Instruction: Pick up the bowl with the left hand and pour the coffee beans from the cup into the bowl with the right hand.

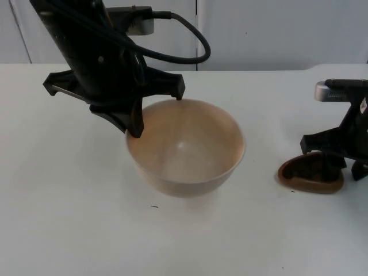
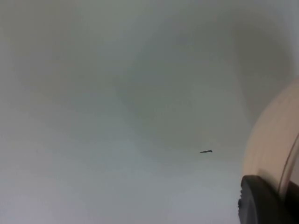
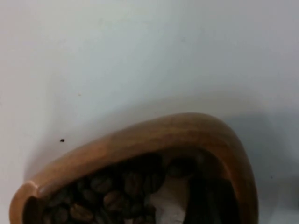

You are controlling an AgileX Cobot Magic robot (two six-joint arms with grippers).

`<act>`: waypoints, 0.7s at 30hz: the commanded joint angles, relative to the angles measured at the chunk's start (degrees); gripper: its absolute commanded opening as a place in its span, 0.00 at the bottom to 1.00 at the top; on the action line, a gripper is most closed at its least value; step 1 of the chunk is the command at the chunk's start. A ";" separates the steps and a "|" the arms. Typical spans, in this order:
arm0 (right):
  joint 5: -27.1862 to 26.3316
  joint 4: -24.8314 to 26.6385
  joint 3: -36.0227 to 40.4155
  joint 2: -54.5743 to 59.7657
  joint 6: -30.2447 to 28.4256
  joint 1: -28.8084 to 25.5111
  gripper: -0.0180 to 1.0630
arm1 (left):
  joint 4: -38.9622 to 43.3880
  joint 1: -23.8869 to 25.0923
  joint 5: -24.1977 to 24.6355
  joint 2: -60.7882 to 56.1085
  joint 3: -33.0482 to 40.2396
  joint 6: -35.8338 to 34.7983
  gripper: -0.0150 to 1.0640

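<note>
White tabletop (image 1: 69, 230) carries everything. Your left claw (image 1: 138, 123) is clamped on the near-left rim of the wide cream ceramic bowl (image 1: 187, 149), mouth up to catch beans. Right claw (image 1: 336, 164) has yet to grip the small brown wooden cup (image 1: 310, 178), so its coffee beans (image 3: 107, 196) stay put; well right of the bowl.

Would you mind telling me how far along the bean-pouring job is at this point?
Early stage. Done: the left end effector is clamped on the rim of the bowl, which looks raised over its shadow on the table. In hand: the right end effector sits at the wooden cup. Left: the coffee beans are all in the cup, the bowl is empty, so the pour remains.
</note>
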 commanded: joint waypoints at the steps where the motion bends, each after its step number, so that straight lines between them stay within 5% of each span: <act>1: 0.34 -0.65 -0.04 0.23 -0.39 -0.24 0.46 | 0.08 -0.41 -0.09 -0.42 -0.23 0.03 0.01; 15: 0.34 -0.65 -0.04 0.23 -0.26 -0.13 0.44 | 0.08 -0.41 0.01 -0.42 -0.23 0.38 0.01; 21: -0.28 -0.53 -0.04 0.23 -0.26 -0.13 0.26 | 0.08 -0.41 0.01 -0.42 -0.23 0.38 0.01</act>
